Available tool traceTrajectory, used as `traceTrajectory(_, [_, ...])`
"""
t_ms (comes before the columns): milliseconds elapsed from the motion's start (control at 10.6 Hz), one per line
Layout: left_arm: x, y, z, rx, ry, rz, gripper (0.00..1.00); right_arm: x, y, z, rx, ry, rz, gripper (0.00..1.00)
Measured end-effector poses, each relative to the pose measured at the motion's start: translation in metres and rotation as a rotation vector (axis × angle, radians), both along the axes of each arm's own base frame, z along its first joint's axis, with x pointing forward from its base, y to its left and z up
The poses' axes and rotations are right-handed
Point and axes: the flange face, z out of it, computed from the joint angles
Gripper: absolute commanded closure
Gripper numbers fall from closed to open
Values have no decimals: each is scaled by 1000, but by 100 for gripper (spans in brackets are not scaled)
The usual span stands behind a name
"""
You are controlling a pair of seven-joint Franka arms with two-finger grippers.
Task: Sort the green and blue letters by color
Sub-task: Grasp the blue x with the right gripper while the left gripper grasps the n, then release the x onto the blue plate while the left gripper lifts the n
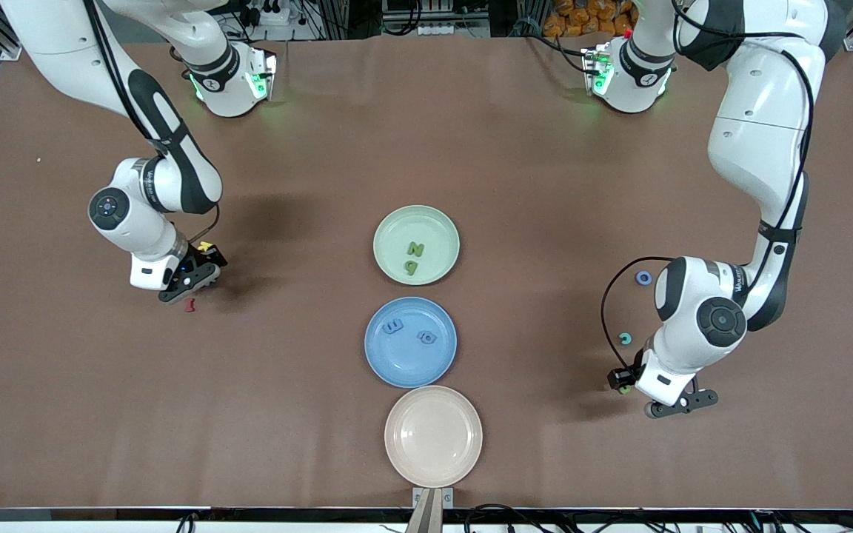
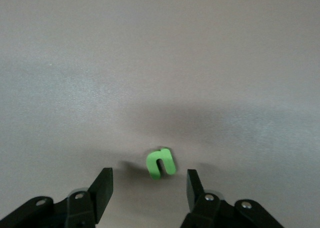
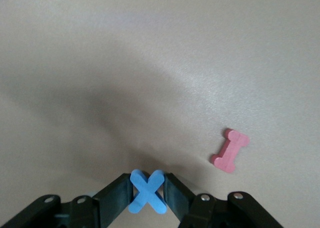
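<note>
My right gripper (image 3: 148,190) is shut on a blue X-shaped letter (image 3: 147,192); it hangs low over the table (image 1: 197,263) toward the right arm's end. My left gripper (image 2: 148,188) is open, low over the table (image 1: 621,381) toward the left arm's end. A lime green letter n (image 2: 160,163) lies flat just ahead of its fingertips, untouched, and shows as a green speck (image 1: 624,390) in the front view. A blue ring letter (image 1: 643,277) and a teal-green letter (image 1: 625,339) lie nearby. Two green letters (image 1: 415,257) lie in the green plate (image 1: 441,222). Two blue letters (image 1: 409,332) lie in the blue plate (image 1: 397,370).
A pale pink plate (image 1: 433,436) stands nearest the front camera, in line with the other two plates. A dark red letter (image 3: 230,150) lies on the table by the right gripper (image 1: 190,304). A small yellow piece (image 1: 205,246) shows beside that gripper.
</note>
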Motion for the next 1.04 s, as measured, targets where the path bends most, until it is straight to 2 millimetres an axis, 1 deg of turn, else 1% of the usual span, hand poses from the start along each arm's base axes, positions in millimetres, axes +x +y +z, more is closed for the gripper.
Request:
traceTrajectory(189, [-1, 5, -9, 19, 8, 3, 41, 7, 4, 5, 5, -15, -34, 81])
traceTrajectory(283, [-1, 0, -12, 35, 1, -9, 42, 10, 11, 8, 11, -17, -70, 81])
traceTrajectory(377, [-2, -7, -15, 59, -12, -24, 42, 15, 23, 12, 23, -5, -117, 81])
traceTrajectory(566, [-3, -19, -20, 88, -25, -38, 44, 31, 64, 28, 57, 9, -223, 81])
traceTrajectory(755, [1, -20, -21, 92, -34, -36, 52, 45, 111, 47, 107, -8, -310, 81])
traceTrajectory(849, [2, -19, -21, 93, -36, -34, 56, 51, 136, 53, 144, -13, -347, 81])
traceTrajectory(1038, [3, -19, -21, 94, -40, -34, 60, 65, 190, 58, 223, -17, -413, 81])
